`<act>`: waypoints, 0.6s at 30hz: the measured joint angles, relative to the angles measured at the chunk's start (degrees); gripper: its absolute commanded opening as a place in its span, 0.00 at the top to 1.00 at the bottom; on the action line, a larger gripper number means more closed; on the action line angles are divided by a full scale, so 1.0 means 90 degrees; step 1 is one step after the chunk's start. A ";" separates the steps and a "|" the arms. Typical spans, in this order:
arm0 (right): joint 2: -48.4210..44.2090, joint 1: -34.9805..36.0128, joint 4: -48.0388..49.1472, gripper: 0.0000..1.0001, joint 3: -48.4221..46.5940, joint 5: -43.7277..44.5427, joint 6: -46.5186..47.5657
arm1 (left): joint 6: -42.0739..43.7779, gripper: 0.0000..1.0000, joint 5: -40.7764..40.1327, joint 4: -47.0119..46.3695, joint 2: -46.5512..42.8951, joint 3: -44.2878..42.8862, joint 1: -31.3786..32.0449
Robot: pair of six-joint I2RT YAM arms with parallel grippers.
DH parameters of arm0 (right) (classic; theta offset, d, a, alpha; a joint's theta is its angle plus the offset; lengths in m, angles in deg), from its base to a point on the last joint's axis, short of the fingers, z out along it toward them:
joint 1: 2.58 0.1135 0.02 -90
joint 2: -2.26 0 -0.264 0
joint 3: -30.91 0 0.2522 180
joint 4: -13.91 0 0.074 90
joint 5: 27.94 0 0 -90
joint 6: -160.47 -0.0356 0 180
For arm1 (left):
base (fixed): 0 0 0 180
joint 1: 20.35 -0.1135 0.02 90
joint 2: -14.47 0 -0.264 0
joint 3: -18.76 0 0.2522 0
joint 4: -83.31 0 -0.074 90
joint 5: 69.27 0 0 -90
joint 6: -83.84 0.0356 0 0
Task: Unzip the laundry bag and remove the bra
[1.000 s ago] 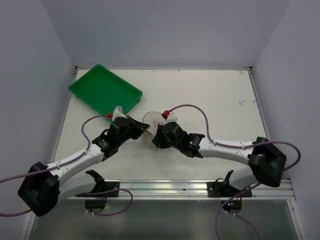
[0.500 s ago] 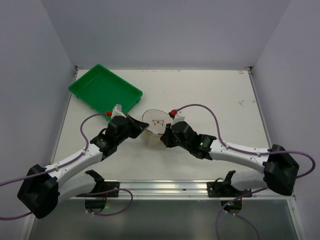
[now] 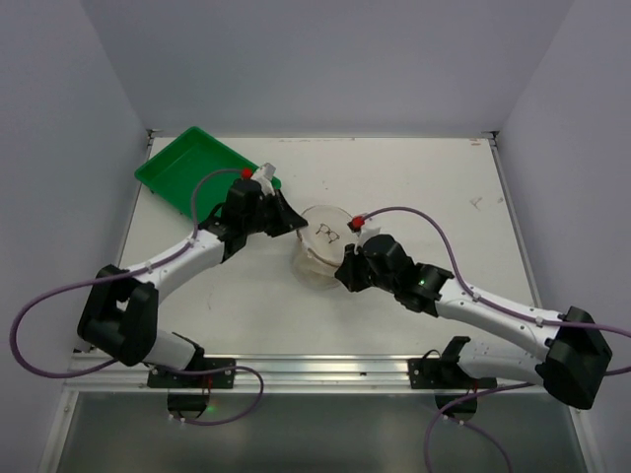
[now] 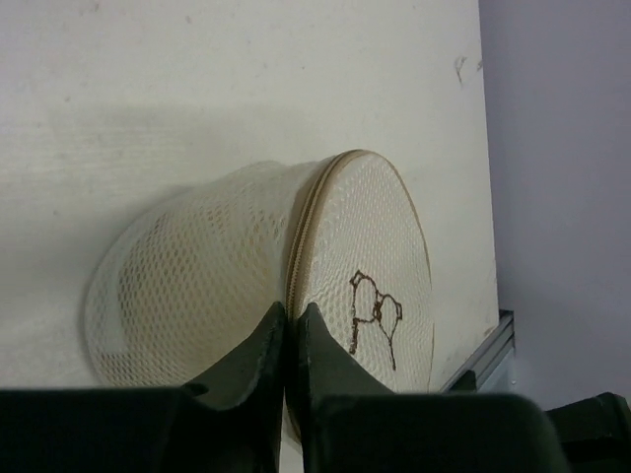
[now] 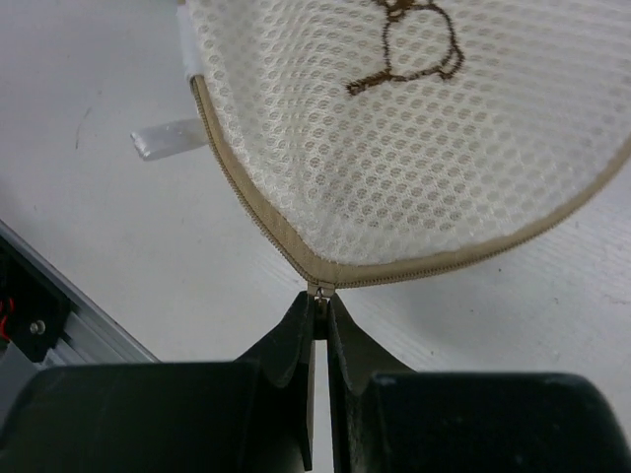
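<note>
The laundry bag (image 3: 323, 246), a round drum of white mesh with a tan zipper, lies tilted mid-table. Its lid (image 4: 380, 256) carries a dark drawn mark. My left gripper (image 3: 293, 225) is at the bag's far-left side, shut on the mesh at the zipper seam (image 4: 288, 313). My right gripper (image 3: 342, 277) is at the bag's near side, shut on the zipper pull (image 5: 317, 294) at the lid's rim (image 5: 414, 148). The zipper looks closed where it shows. The bra is hidden.
A green tray (image 3: 187, 169) stands at the far left, just behind my left wrist. A small white label (image 5: 168, 138) sticks out from the bag's side. Grey walls close in the table on three sides.
My left arm has swung away and to the right, up beside the tray. The bag has shifted right and tilted, held by both grippers. My right arm has drawn right.
</note>
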 measured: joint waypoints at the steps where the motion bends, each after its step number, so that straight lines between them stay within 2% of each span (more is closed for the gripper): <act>1: 0.0061 -0.0007 0.0032 1.00 -0.0007 -0.0083 0.0005 | 0.0177 0.67 0.0138 0.0036 0.0219 -0.0267 -0.0010; 3: 0.0270 -0.0005 0.0056 1.00 -0.0107 -0.0240 -0.0053 | 0.0372 0.43 0.0202 0.0141 0.0495 -0.0695 -0.0017; 4: 0.0379 0.0007 0.0061 1.00 -0.0177 -0.0279 -0.0078 | 0.0364 0.20 0.0143 0.0141 0.0508 -0.0760 -0.0044; 7: 0.0942 0.0066 0.0168 1.00 -0.0588 -0.0347 -0.0304 | 0.0117 0.03 -0.0216 0.0257 0.0185 -0.0680 -0.0119; 11: 0.1627 0.0134 0.0384 1.00 -0.1190 -0.0328 -0.0563 | -0.0352 0.05 -0.0884 0.0442 -0.1030 0.0112 -0.0165; 14: 0.2016 0.0189 0.0597 1.00 -0.1498 -0.0313 -0.0687 | -0.0682 0.13 -0.1251 0.0527 -0.1960 0.0780 -0.0044; 18: 0.2339 0.0233 0.0753 1.00 -0.1581 -0.0340 -0.0794 | -0.0957 0.23 -0.1413 0.0556 -0.2103 0.1081 0.0520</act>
